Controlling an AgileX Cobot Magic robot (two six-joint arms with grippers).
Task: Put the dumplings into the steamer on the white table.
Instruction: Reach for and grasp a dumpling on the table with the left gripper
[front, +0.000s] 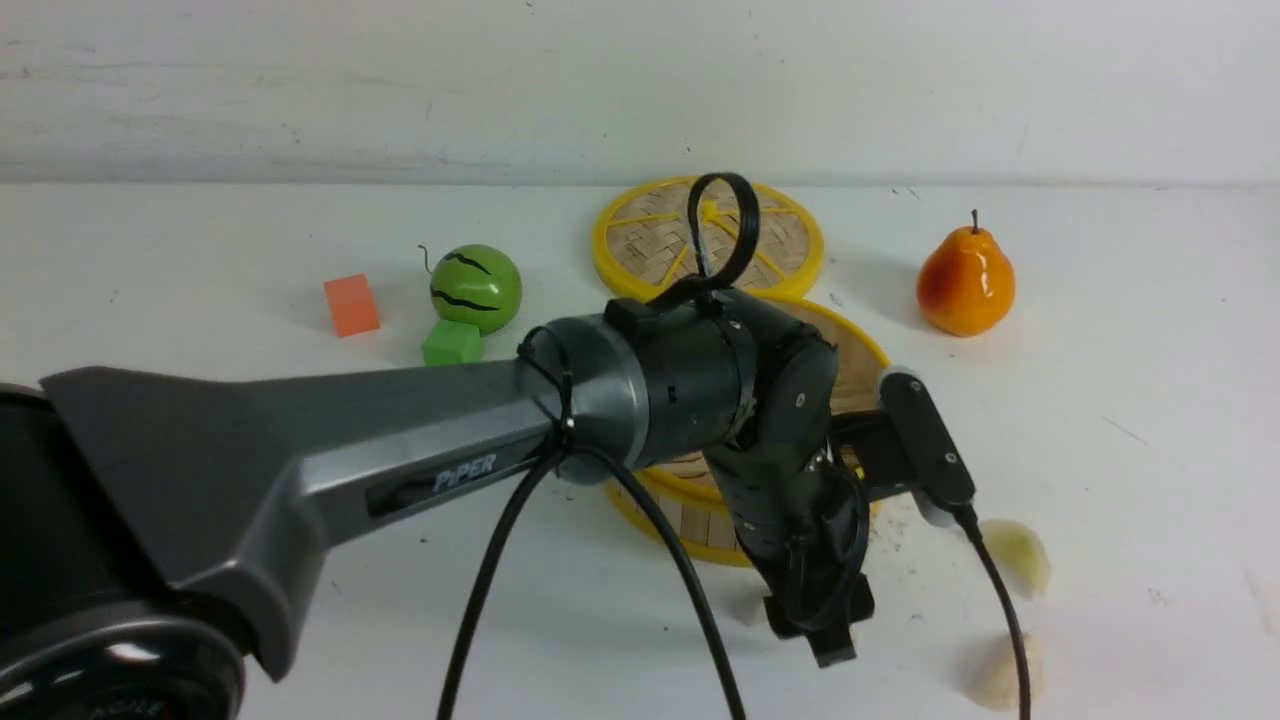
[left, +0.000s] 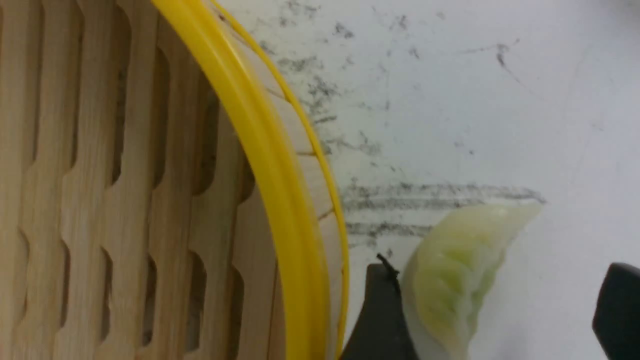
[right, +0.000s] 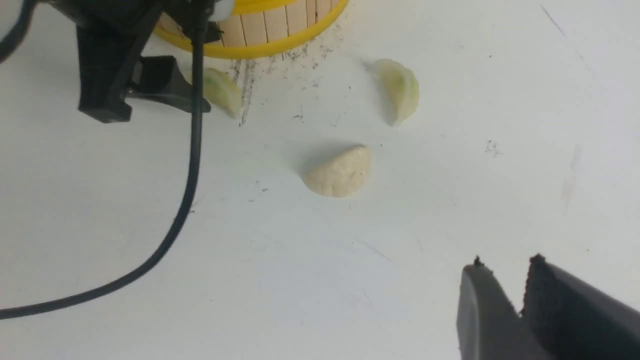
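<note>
In the front view, the left arm is reaching across the white table (front: 200, 250). The left gripper (front: 812, 632) is pointing down at 6 o'clock of the steamer (front: 868, 352), just outside its wall. A pale green dumpling (front: 1020, 555) is lying at the steamer's 4 o'clock and a cream dumpling (front: 1005, 670) at 5 o'clock, farther out. A third dumpling (front: 748, 608) is peeking out at 9 o'clock of the gripper. A woven lid (front: 710, 235) is lying at the steamer's 12 o'clock and a pear (front: 965, 275) is standing at 2 o'clock.

In the left wrist view, the jaws are standing spread wide. The third dumpling is lying on the table between them, still below the fingertips (left: 380, 315), just beside the steamer's yellow rim.

In the right wrist view, the right gripper (right: 506, 270) is hovering over bare table, well apart from the three dumplings. Its jaws are standing narrowly parted and pinching nothing.
</note>
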